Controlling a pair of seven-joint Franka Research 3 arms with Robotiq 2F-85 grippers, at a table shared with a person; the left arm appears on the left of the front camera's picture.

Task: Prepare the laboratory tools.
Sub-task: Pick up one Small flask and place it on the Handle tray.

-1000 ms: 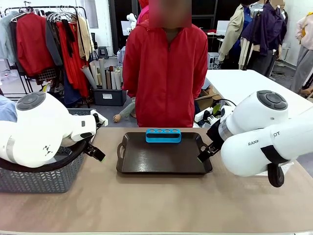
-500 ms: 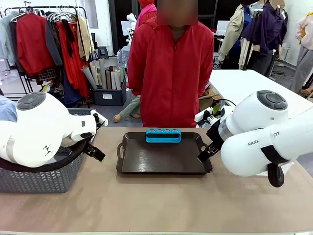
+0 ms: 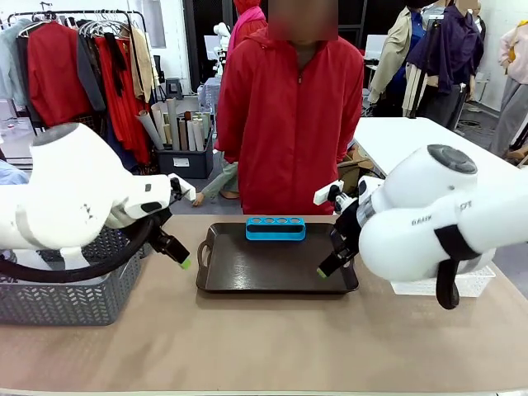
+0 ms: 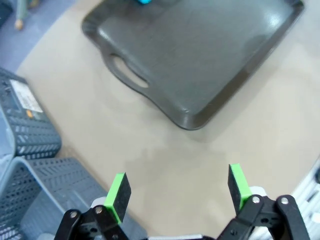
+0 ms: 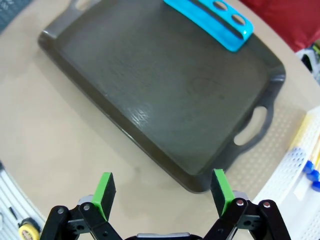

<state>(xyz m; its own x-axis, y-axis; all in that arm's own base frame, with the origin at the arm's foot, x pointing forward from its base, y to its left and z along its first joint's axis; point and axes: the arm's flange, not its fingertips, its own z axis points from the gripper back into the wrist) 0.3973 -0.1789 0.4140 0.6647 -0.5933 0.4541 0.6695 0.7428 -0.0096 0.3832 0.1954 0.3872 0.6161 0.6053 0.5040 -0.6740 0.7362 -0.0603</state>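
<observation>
My left gripper (image 3: 183,262) hangs open over the bare table just left of the dark tray (image 3: 247,268), with nothing between its green pads (image 4: 118,191). My right gripper (image 3: 323,270) is open too, above the tray's right front corner, and holds nothing. In the right wrist view, small tubes with blue caps (image 5: 311,174) lie in a white mesh basket (image 5: 295,165) at the picture's right edge. A blue rack (image 3: 275,228) with several round holes stands at the tray's far edge. The tray (image 5: 150,90) carries nothing else.
A grey mesh basket (image 3: 66,293) stands on the table under my left arm, with its corner (image 4: 30,130) in the left wrist view. The white mesh basket (image 3: 462,285) sits behind my right arm. A person in a red jacket (image 3: 289,107) stands at the far side.
Both arms have swung inward towards the tray. The left gripper moved right towards its left handle, and the right gripper moved left over its right front corner. Both stayed open.
</observation>
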